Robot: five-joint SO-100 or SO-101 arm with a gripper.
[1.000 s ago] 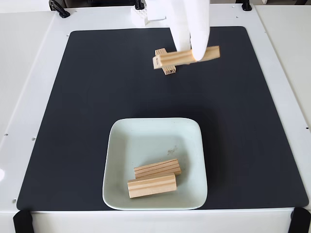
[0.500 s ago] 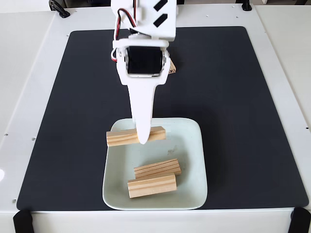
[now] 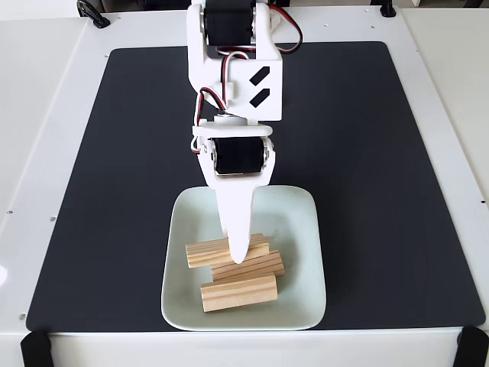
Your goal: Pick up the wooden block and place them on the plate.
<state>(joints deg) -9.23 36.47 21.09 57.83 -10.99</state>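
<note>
Counter (image 3: 46, 115): white, under everything, reaching out on all sides of the claw.
Mat (image 3: 122, 153): one black sheet on the counter, spreading behind and to both sides of the claw in the fixed view.
Plate (image 3: 306, 252): one pale square dish with rounded corners, directly beneath the claw.
Claw (image 3: 238, 256): one white arm pointing down over the plate, pinching the held block (image 3: 205, 252) at its middle, just over the plate's centre.
Blocks counted: three show, all over the plate. The held block sits at the claw's tip; the middle block (image 3: 256, 266) lies just in front of the tip, touching or nearly touching the held one; the front block (image 3: 238, 293) lies nearest the camera.
Handling: the blocks look light, stiff and unbreakable, with flat grooved faces that should not slip. Best taken across the narrow width at mid-length, so neither end droops.
</note>
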